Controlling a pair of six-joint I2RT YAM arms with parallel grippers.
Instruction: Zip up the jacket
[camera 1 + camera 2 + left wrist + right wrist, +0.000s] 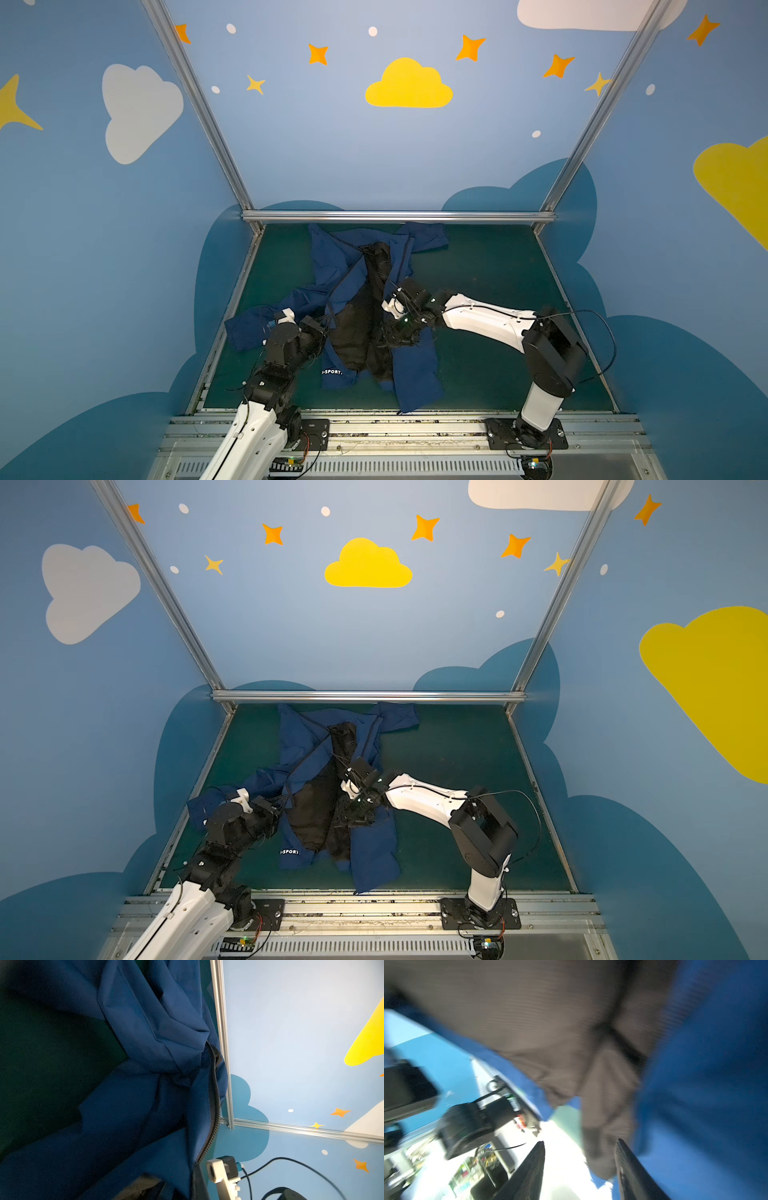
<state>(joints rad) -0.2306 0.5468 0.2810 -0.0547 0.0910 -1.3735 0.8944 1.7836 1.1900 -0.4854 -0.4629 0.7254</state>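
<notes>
The navy jacket (415, 365) lies unzipped on the green table (498, 291), its black lining (357, 324) showing and white "SPORT" lettering (332, 372) near the hem. My left gripper (326, 322) is shut on the jacket's left front edge, which is raised toward it. In the left wrist view the zipper teeth (216, 1095) run up along that edge, and cloth covers the jaws. My right gripper (580, 1147) hangs open over the lining beside the right front panel (374, 854). A fold of lining (602, 1136) hangs by one finger, ungripped.
Aluminium rails border the table at the back (399, 216) and along both sides. The front rail (415, 428) carries both arm bases. One sleeve (249, 328) lies under my left arm; another part of the jacket (428, 237) reaches the back rail.
</notes>
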